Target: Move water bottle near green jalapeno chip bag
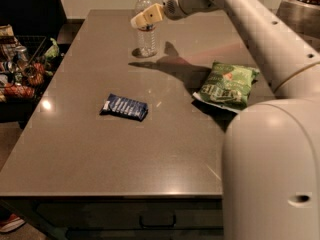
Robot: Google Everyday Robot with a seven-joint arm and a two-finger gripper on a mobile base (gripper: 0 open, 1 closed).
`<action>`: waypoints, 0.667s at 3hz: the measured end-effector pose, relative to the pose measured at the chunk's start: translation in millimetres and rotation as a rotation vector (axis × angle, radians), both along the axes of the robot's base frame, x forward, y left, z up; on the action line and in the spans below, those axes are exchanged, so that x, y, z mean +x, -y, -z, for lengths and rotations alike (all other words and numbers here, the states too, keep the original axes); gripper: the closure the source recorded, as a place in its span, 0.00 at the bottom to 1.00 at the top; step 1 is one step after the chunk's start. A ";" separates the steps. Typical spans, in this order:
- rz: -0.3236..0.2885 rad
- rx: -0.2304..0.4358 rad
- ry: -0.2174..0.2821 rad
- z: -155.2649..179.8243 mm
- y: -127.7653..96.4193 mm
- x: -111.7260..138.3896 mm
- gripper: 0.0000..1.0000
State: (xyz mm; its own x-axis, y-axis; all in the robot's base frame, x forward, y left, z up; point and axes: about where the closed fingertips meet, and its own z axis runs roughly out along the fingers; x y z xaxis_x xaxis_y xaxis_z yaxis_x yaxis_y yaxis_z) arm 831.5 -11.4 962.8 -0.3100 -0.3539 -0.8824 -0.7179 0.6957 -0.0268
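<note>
The water bottle (146, 40) stands upright near the far edge of the table, left of centre. My gripper (145, 17) is in front of the bottle's upper part, just below the white cap, and I cannot tell whether it touches the bottle. The arm reaches in from the right. The green jalapeno chip bag (227, 84) lies flat on the right side of the table, well to the right of the bottle and nearer the camera.
A small dark blue packet (124, 107) lies mid-table, left of centre. The grey table (100, 154) has a drawer front below its near edge. A wire basket of mixed items (20, 69) stands off the table's left side. The arm's large white body (272, 174) fills the lower right.
</note>
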 end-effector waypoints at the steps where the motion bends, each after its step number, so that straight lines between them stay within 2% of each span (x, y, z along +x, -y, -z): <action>1: -0.019 0.023 0.007 0.6 -15.8 14.9 0.00; 2: -0.043 0.033 0.006 -0.5 -24.8 16.6 0.15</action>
State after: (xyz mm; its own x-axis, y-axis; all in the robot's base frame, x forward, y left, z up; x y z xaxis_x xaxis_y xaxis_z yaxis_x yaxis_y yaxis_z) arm 848.1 13.4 963.3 -0.2899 -0.3373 -0.8956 -0.7467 0.6651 -0.0088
